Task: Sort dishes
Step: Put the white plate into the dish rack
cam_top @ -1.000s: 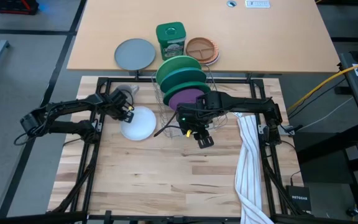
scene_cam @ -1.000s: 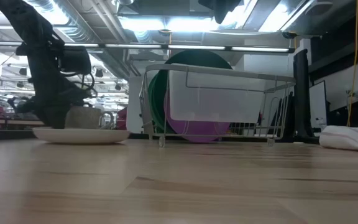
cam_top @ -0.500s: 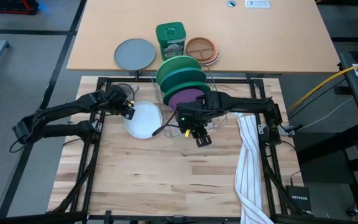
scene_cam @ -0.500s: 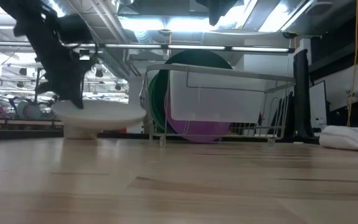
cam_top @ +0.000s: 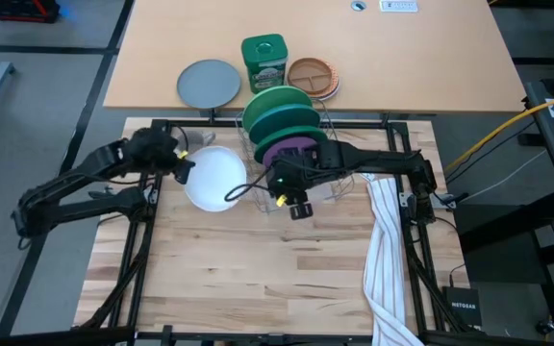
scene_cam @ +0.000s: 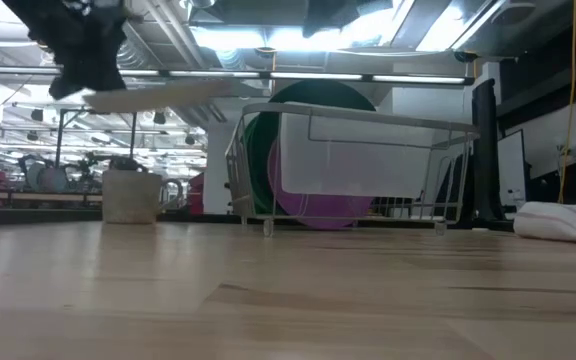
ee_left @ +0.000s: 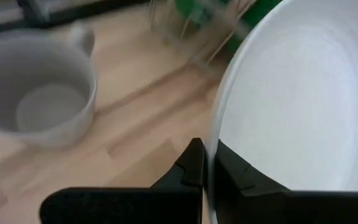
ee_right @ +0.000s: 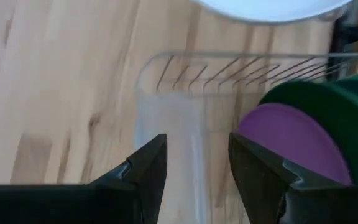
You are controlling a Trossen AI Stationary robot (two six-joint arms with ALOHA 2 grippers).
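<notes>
White saucer (cam_top: pixel 214 178) lifted clear of the table, roughly level, left of frame centre, edge-pinched. Small grey mug (scene_cam: pixel 131 196) upright on the wood, low left in the low view, empty. Green plates (cam_top: pixel 279 111) and a purple one (cam_top: pixel 287 150) stand on edge, upper centre.

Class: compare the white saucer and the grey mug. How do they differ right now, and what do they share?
The saucer is held in the air, clamped at its rim by the left gripper; the mug stands on the table, untouched. The saucer is wide, flat and white; the mug is deep, grey and has a handle. Both are empty and outside the rack.
</notes>
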